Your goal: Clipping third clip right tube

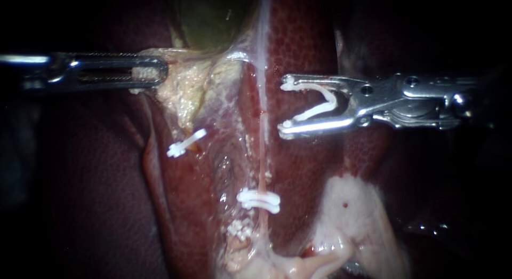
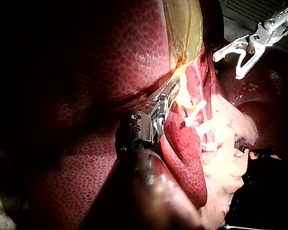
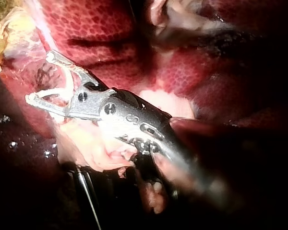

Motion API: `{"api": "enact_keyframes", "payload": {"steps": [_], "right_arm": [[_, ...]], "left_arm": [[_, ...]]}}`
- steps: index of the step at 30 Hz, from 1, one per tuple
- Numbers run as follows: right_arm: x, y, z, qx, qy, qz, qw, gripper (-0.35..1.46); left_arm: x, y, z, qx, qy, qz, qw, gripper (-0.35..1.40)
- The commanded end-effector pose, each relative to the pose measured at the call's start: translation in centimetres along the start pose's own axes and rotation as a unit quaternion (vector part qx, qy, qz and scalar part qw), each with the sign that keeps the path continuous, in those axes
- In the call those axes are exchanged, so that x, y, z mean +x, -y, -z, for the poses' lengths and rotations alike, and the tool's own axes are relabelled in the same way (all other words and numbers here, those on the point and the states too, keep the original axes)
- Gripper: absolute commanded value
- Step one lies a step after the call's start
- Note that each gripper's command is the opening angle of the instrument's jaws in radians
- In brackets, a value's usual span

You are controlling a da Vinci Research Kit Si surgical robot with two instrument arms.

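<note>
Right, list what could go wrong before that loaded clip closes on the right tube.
The open white plastic clip in the silver right instrument sits beside the thin pink right tube, not around it; closing now could miss or pinch the mottled red liver. Placed too low, it may foul the two closed white clips already on that tube.

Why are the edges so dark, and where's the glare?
Endoscope view: light pools on the mottled red liver, corners black, glare streaks the silver right instrument holding an open white clip. Left wrist view: the dark left instrument sits in shadow, pale fatty tissue beside it glows. Right wrist view: the shaft fades into darkness.
</note>
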State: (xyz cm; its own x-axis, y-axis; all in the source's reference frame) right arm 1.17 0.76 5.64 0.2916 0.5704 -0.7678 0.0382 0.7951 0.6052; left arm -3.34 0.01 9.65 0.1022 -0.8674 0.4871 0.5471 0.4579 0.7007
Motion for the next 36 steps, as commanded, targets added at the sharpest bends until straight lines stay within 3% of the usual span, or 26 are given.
{"api": "enact_keyframes", "payload": {"steps": [1,18,25,36], "right_arm": [[-0.04,0.02,-0.02,0.004,0.004,-0.004,1.0,0.58],[-0.86,0.11,-0.39,0.027,0.07,-0.039,0.9964,0.57],[-1.13,0.06,-0.61,0.029,0.074,-0.049,0.9956,0.57],[-1.38,-0.1,-0.72,0.021,0.087,-0.064,0.9939,0.54]], "left_arm": [[0.0,0.0,0.0,0.0,0.0,0.0,1.0,-0.21],[0.02,-0.01,0.0,0.0,0.0,-0.001,1.0,-0.21],[0.02,-0.01,0.01,0.0,0.0,-0.001,1.0,-0.21],[0.03,-0.01,0.01,0.0,0.0,-0.001,1.0,-0.21]]}}
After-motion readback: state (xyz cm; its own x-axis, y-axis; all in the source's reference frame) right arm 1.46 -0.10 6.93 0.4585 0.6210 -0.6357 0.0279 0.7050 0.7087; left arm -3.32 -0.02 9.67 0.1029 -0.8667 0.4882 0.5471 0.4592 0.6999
